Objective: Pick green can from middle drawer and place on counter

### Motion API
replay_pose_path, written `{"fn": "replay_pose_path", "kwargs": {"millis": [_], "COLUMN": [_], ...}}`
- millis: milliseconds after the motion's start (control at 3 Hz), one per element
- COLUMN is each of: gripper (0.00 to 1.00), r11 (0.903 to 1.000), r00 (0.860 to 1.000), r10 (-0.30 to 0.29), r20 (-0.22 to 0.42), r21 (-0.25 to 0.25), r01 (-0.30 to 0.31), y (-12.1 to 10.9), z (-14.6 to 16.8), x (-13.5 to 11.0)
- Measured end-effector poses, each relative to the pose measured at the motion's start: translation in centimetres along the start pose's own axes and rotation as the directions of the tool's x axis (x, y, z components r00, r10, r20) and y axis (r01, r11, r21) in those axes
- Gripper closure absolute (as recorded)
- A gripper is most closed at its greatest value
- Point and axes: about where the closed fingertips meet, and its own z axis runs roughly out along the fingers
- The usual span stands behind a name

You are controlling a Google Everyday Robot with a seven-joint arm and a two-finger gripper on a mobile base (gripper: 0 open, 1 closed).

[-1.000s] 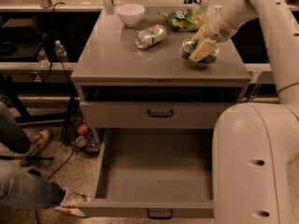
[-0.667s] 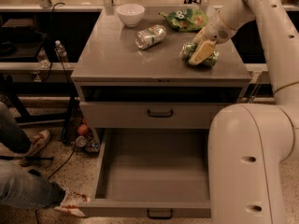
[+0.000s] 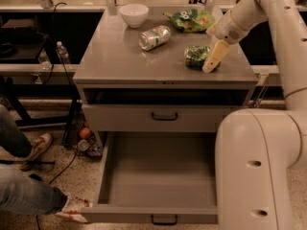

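One dented dark-green can (image 3: 194, 56) rests upper right on the grey counter (image 3: 115, 56). The claw (image 3: 209, 65) is beside it, fully open. Rise straight.

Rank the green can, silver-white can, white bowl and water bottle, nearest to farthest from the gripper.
The gripper is over the counter, right side.
1. Green can, right beside it.
2. Silver-white can, mid-counter.
3. White bowl, back left of the top.
4. Water bottle, off the cabinet, far left.

Gripper (image 3: 214, 57) now beside green can (image 3: 195, 56)
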Motion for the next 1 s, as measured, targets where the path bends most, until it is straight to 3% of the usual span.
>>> {"fn": "replay_pose_path", "kwargs": {"millis": [333, 667, 1000], "gripper": [0.00, 0.00, 0.00], "r11": [0.9963, 0.9799, 0.9555], "r00": [0.998, 0.984, 0.966], "r10": [0.069, 0.171, 0.252], "r20": [-0.011, -0.054, -0.057], "r21": [0.051, 0.114, 0.173], "r01": [-0.068, -0.164, -0.239], "y": [-0.7, -1.1, -0.6], "z": [-1.7, -3.7, -6.2], "x": [2.9, 7.6, 11.1]}}
